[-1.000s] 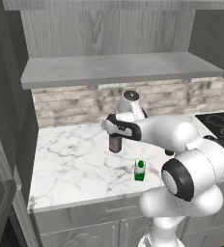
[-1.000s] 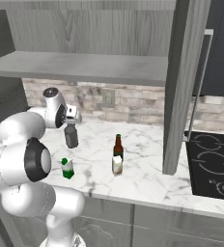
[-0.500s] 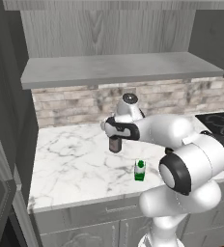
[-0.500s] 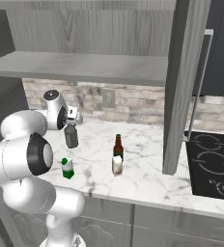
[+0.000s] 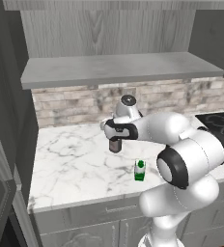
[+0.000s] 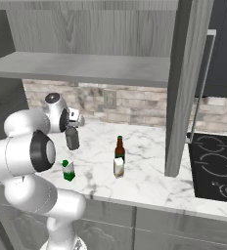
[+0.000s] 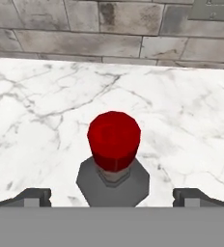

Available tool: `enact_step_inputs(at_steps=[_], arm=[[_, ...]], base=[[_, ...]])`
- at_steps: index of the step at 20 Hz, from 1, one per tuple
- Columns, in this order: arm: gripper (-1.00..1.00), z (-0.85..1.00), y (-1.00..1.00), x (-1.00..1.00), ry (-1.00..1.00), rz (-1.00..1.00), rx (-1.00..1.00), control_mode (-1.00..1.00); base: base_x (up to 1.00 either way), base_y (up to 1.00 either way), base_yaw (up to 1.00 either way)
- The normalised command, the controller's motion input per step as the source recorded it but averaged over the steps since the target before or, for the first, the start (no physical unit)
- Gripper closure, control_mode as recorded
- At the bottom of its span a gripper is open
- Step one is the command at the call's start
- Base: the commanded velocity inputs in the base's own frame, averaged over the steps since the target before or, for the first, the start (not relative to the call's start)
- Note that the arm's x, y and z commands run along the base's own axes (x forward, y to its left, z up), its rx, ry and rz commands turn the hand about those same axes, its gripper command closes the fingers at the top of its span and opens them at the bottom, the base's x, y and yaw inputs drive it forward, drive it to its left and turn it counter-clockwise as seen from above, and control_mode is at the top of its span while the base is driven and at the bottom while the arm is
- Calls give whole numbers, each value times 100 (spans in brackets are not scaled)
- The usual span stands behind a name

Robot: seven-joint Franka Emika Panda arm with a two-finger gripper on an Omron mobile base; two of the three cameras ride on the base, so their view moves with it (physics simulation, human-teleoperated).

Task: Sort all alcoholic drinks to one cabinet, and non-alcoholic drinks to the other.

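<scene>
Red-capped glass bottle (image 7: pixel 114 144) stands upright on the marble counter (image 5: pixel 70 164), nearer its back edge and the brick wall than its front, with the gripper (image 7: pixel 112 197) directly above the cap and its jaws spread wide, holding nothing. A green carton (image 5: pixel 140 171) sits near the front edge, and a brown bottle (image 6: pixel 119 149) with a cream carton (image 6: pixel 118 167) just in front of it stand further along. Glass looks stiff, smooth, fairly heavy and breakable, so the neck just under the cap seems the safest place to grip.
</scene>
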Motion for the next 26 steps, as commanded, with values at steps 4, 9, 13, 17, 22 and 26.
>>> enact_step_inputs(at_steps=[4, 9, 13, 17, 22, 26], arm=[[-100, -7, 0, 12, 0, -2, 0, -100], [-100, -5, 0, 11, 0, -2, 0, -100], [-100, -4, 2, 12, -1, -1, 0, -100], [-100, -4, 6, 14, -2, 0, 0, -100], [-100, -10, 6, 8, -4, 0, 0, -100], [-100, -13, 2, 1, -8, 0, 0, -100]], base=[[0, 0, 0], [0, 0, 0], [0, 0, 0], [0, 0, 0], [0, 0, 0], [0, 0, 0]])
